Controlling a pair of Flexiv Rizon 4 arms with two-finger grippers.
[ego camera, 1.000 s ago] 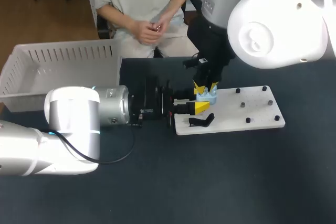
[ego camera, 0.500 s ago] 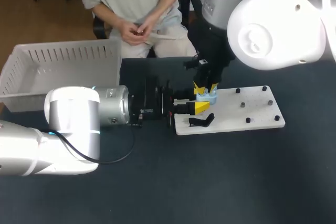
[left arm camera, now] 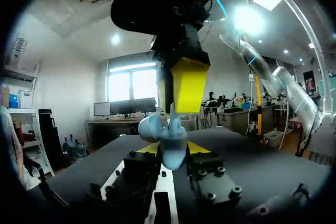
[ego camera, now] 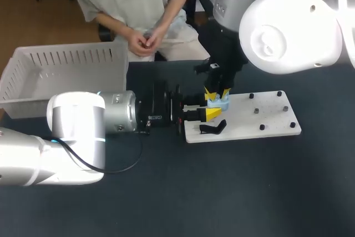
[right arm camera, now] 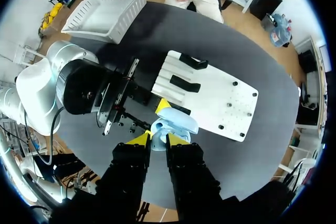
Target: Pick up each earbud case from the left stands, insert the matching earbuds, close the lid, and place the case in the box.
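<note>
**Earbud case [ego camera: 219, 104] held over the stand board, a light and slippery thing**

My right gripper [ego camera: 217, 94] comes down from above and is closed on a small earbud at the top of the pale blue case. My left gripper holds the case just over the left end of the white board [ego camera: 260, 116], near the black stand [ego camera: 213, 127]. My left gripper [ego camera: 209, 114] lies level with the case and right against it. It is partly closed, on the body of the case.

I judge the case to be light, hard plastic with smooth rounded sides, so it could twist or slide out of a pinch. The safest hold looks to be across the flatter faces of the body, below the hinge, so the lid stays free. The lid seems to stand open and probably flexes at the hinge, so I would not press on it.

Both grippers crowd the case, so its inside is hidden from me and I cannot see any earbuds in there. The small dark pieces on the board are too small to identify. The box [ego camera: 66, 59] sits well apart on the tabletop [ego camera: 222, 192], to the left.
</note>
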